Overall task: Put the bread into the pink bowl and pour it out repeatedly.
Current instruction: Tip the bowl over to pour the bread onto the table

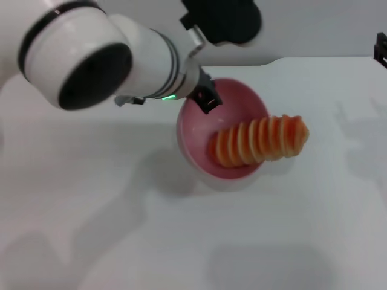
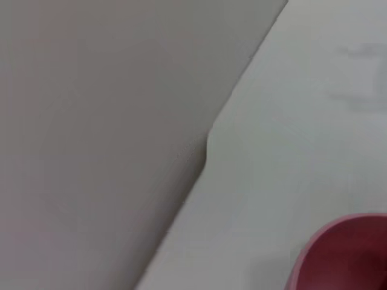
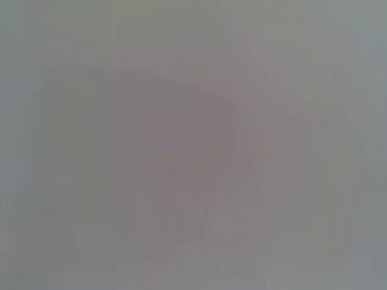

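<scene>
Closest to the head camera is the fat white forearm of the left arm, reaching across to the pink bowl (image 1: 222, 128) so that the left hand (image 1: 205, 98) sits at the bowl's far-left rim. Dark fingers (image 1: 207, 100) pinch that rim, one hooked inside the wall, so the hand is narrow and holding the bowl. That grip appears to explain the bowl's pose: it is tipped up on edge with its mouth turned toward the side away from the arm, its lower wall near or on the white counter (image 1: 91, 229). The bread (image 1: 260, 141) lies along the lower inside wall, striped orange side up, with its far end sticking out past the rim opposite the pinching fingers, so it looks to be midway through sliding out, a pour in hand and not finished. A rim grip keeps the bowl's mouth unobstructed, which suits tipping. The left wrist view shows only a slice of pink rim against the counter and its edge. The right wrist view is a blank grey blur, and only a bit of the right hand is in sight at the right edge of the head view, presumably parked away from the bowl.
</scene>
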`<state>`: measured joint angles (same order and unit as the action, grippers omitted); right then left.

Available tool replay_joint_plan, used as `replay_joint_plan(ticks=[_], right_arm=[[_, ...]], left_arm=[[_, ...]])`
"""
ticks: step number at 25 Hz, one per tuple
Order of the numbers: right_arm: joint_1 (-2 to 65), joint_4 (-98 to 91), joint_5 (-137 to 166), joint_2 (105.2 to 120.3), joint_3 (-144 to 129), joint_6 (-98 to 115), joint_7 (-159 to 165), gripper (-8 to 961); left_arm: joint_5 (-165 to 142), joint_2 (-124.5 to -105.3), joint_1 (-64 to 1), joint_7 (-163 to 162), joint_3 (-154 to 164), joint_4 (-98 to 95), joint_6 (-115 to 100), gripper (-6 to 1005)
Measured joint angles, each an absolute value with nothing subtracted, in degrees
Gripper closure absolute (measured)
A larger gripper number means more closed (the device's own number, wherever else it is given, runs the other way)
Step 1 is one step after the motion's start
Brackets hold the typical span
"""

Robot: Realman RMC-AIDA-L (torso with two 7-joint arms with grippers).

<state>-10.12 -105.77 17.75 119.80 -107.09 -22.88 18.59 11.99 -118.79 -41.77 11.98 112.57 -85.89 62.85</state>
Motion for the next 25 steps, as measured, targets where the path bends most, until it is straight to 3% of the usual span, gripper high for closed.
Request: replay_joint_plan(ticks=[25], right_arm=[[-9.9, -103.4, 17.8, 119.44, -107.8, -24.1, 18.9, 191]], left_arm=[[-7.8, -119.04, -40.6, 11.6, 130.0, -82.3, 45.0, 953]])
